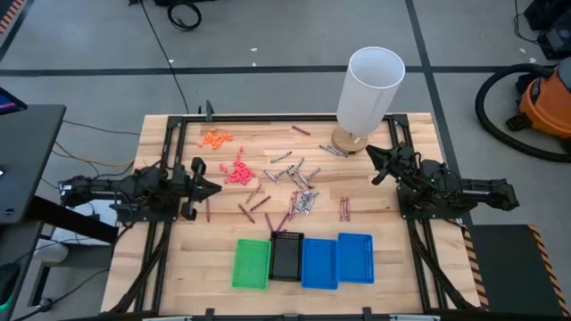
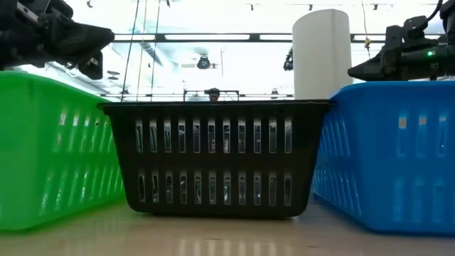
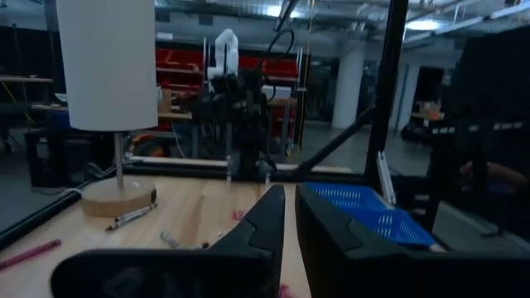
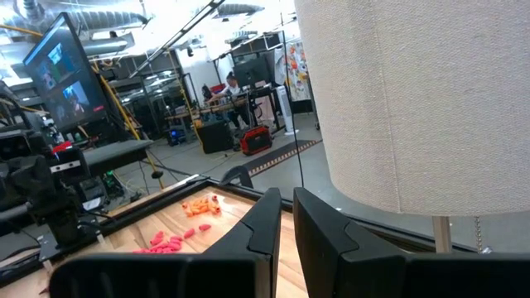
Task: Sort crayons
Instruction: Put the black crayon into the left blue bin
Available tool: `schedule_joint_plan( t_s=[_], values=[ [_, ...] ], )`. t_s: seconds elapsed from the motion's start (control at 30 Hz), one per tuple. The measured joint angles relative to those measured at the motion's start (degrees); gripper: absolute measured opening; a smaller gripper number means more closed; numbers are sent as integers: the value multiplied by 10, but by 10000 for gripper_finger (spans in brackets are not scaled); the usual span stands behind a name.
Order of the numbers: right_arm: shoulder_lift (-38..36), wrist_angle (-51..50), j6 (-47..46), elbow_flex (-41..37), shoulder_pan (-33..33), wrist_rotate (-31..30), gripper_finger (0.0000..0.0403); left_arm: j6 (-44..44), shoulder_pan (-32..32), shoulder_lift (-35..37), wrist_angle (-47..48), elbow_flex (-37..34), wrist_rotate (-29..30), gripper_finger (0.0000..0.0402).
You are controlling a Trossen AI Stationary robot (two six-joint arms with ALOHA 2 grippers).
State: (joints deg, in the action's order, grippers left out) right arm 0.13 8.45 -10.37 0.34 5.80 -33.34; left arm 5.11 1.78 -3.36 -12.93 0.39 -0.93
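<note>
High view, thin maroon, grey crayons [image 1: 294,183] scattered

No text, label, brand, number or sign can be read anywhere; the screen [image 4: 65,79] in the room behind shows only coloured shapes, too small to read.

A robotics lab; red storage shelving [image 3: 186,70], monitor [image 4: 62,79], exposed ceiling ducts [image 4: 91,12].

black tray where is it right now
In the high view the black tray sits at the table's near edge, between the green tray and a blue tray.
</note>
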Motion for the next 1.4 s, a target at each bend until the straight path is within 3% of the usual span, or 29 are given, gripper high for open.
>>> schedule_joint_plan(
  t_s=[0.3,0.57,0.7,0.83,0.97,1.13,1.4],
  values=[
    [0,0,0,0,0,0,45,27,-1,0,1,0,0,43],
    [0,2,-7,0,0,0,45,27,-1,0,3,0,48,43],
    [0,55,-12,0,0,0,45,27,-1,0,10,0,50,43],
    [0,101,-13,0,0,17,45,31,-1,0,8,0,114,43],
    [2,127,52,0,0,85,45,20,-1,0,5,0,221,43],
    [51,110,57,5,0,53,45,-22,-1,-9,4,0,243,43],
    [174,198,35,6,0,54,39,-17,-1,-48,-46,7,243,43]
  ],
)
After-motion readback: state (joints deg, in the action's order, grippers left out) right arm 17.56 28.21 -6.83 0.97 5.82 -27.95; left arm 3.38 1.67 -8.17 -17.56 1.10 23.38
